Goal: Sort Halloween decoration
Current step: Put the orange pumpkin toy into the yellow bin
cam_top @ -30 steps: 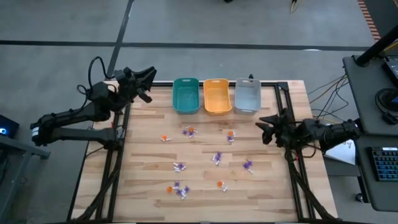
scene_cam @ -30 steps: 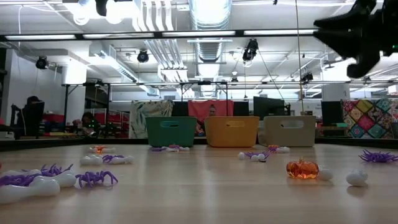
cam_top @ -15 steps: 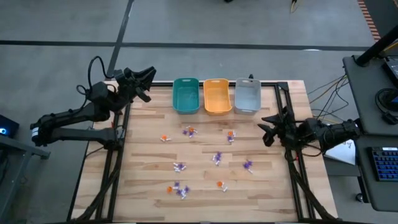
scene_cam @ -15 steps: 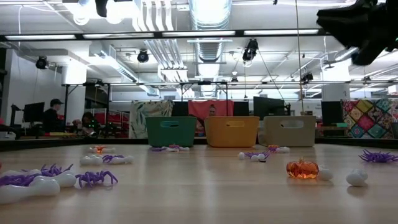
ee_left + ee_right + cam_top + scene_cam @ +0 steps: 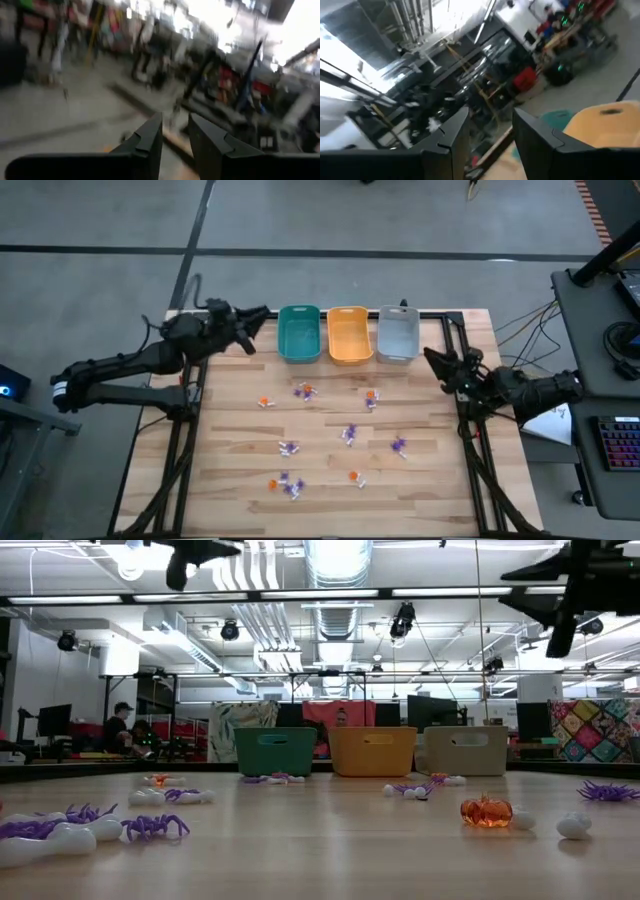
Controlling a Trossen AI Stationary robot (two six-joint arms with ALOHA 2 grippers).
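A wooden tabletop (image 5: 330, 480) carries three bins along its far edge: teal bin (image 5: 299, 333), orange bin (image 5: 349, 333) and grey bin (image 5: 397, 333), all showing bare floors from above. The Halloween decoration (image 5: 349, 434), tiny orange, purple and white trinkets, lies scattered mid-table, outside the bins. The left gripper (image 5: 262, 312) hovers beside the teal bin, the right gripper (image 5: 434, 358) near the grey one; both have fingers apart, holding nothing. The low view shows an orange pumpkin (image 5: 486, 811) and a person (image 5: 117, 726) in the room behind.
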